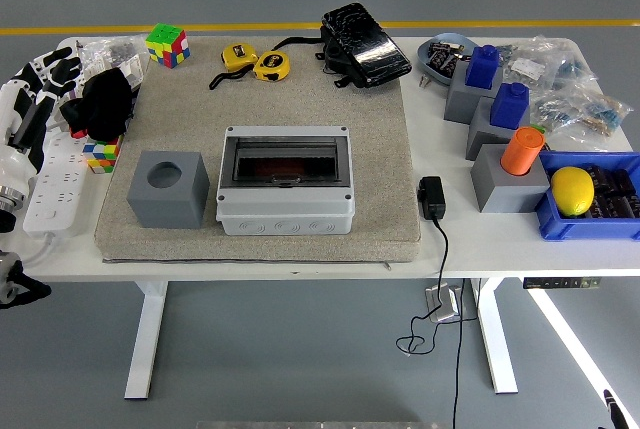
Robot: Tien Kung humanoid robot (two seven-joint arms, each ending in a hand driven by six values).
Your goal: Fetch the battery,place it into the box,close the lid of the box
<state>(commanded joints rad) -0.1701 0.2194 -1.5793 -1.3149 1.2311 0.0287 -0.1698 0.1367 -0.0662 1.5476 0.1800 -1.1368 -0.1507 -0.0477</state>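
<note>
From the head camera, a grey box (285,181) with its dark see-through lid (285,161) shut sits in the middle of a beige mat (380,149) on a white table (500,239), with a grey cube (168,189) just to its left. Batteries (443,57) lie in a blue bin (433,47) at the far right. The left hand (48,77) rests at the far left edge beside a black cloth (103,104); its fingers are spread.

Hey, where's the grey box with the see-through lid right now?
In the head view the grey box sits near the middle of the beige mat, toward its front edge, right beside the grey cube with a round hole on its left.
</note>
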